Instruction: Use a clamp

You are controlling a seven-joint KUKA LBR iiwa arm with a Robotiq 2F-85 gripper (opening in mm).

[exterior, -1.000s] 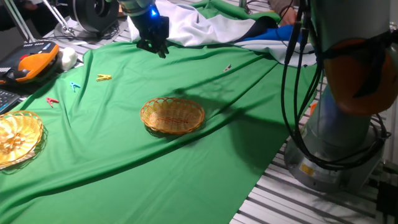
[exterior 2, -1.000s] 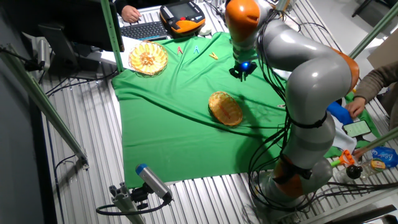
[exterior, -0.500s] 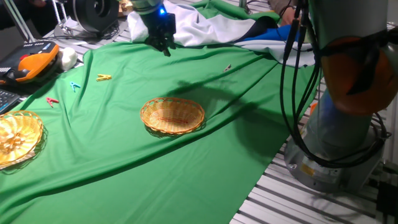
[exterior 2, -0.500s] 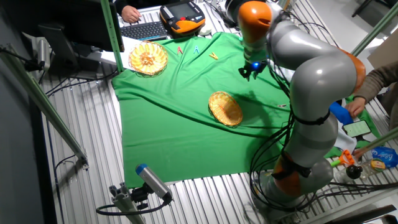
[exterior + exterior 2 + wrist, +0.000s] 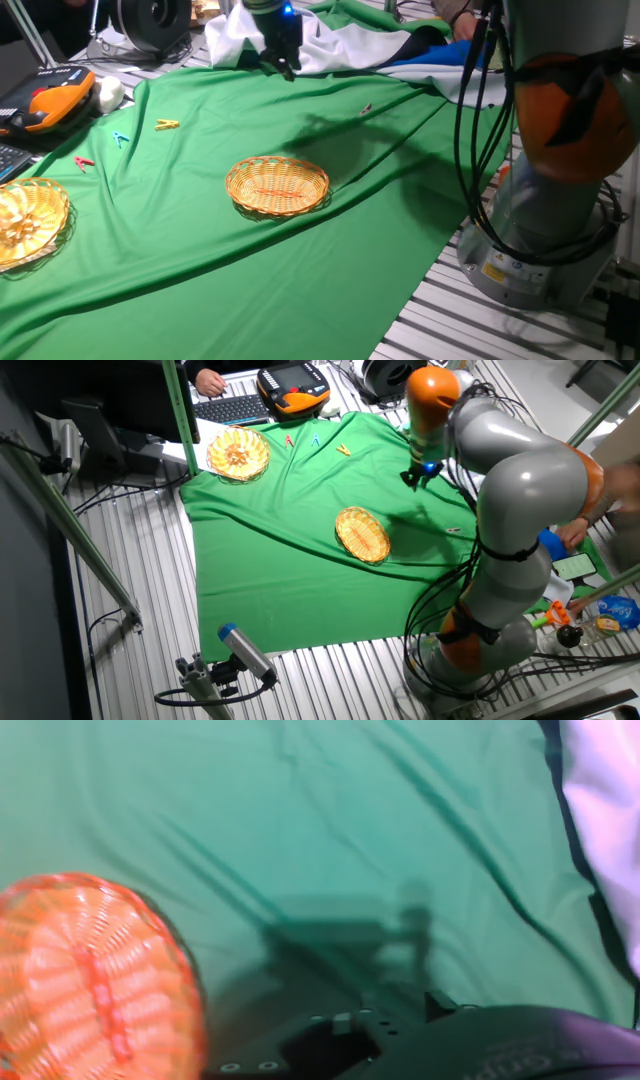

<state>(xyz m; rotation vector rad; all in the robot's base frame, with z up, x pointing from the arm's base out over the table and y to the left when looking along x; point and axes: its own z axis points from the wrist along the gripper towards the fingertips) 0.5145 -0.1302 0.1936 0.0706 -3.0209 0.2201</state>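
Hovering high over the green-clothed table [image 5: 330, 260] with fingers too dark to tell whether apart or together, the end effector [image 5: 284, 68] is up and left of the clamp [image 5: 367, 109], a light, stiff clip best pinched across its sides.

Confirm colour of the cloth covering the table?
Green; the cloth shows best in the fixed view from the table's side.
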